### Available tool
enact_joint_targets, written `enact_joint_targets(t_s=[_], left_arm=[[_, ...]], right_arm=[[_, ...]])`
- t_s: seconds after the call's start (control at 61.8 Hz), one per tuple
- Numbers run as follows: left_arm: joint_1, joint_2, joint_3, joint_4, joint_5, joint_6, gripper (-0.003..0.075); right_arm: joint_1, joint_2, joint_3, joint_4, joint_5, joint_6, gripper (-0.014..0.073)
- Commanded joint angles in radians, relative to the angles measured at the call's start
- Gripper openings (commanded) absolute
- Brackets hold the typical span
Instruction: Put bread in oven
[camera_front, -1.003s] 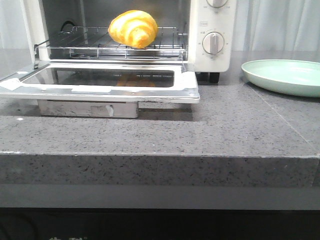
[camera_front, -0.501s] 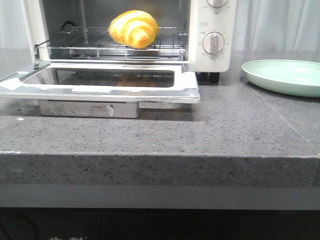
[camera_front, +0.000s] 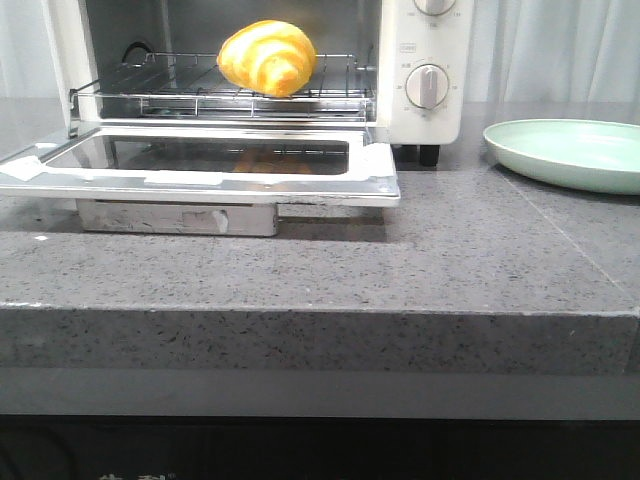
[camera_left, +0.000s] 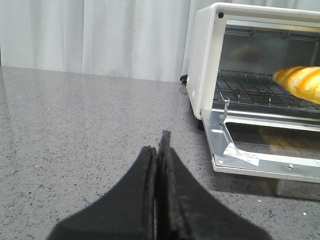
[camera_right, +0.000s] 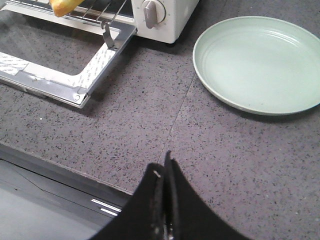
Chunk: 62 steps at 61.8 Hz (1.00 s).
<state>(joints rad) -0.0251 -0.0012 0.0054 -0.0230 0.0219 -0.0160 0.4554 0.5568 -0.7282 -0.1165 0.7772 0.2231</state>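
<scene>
The bread (camera_front: 266, 57) sits on the wire rack (camera_front: 215, 95) inside the oven (camera_front: 420, 60), toward 12 o'clock in the front view, so by the look of it the placing itself is done. The door (camera_front: 200, 165) lies folded flat toward the counter edge, which keeps the opening free and leaves the roll in plain sight through the mouth. Both arms are back from the oven. The left gripper (camera_left: 159, 150) hangs low over bare counter (camera_front: 420, 250) with its black fingers pressed together on nothing. The right gripper (camera_right: 164, 167) is likewise closed and empty near the front edge.

The bread is glossy, plump and crescent-like, golden with orange-brown stripes. The rack is thin bright wire, the oven body smooth white with round knobs (camera_front: 426, 86), and the door is framed glass. At 3 o'clock a shallow pale green plate (camera_front: 560, 160) rests empty on the speckled grey stone.
</scene>
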Motion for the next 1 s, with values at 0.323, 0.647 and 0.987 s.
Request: enact_joint_targets(t_s=[0.323, 0.647, 0.987], left_arm=[[0.002, -0.028, 0.030, 0.001, -0.087, -0.004, -0.0018], [0.002, -0.028, 0.030, 0.001, -0.087, -0.004, -0.0018], [0.002, -0.028, 0.030, 0.001, -0.087, -0.004, -0.0018]], right_arm=[[-0.068, -0.093, 0.096, -0.060, -0.211, -0.008, -0.0067], [-0.319, -0.404, 0.483, -0.052, -0.589, -0.008, -0.0067], [-0.405, -0.588, 0.713, -0.052, -0.723, -0.008, -0.0067]])
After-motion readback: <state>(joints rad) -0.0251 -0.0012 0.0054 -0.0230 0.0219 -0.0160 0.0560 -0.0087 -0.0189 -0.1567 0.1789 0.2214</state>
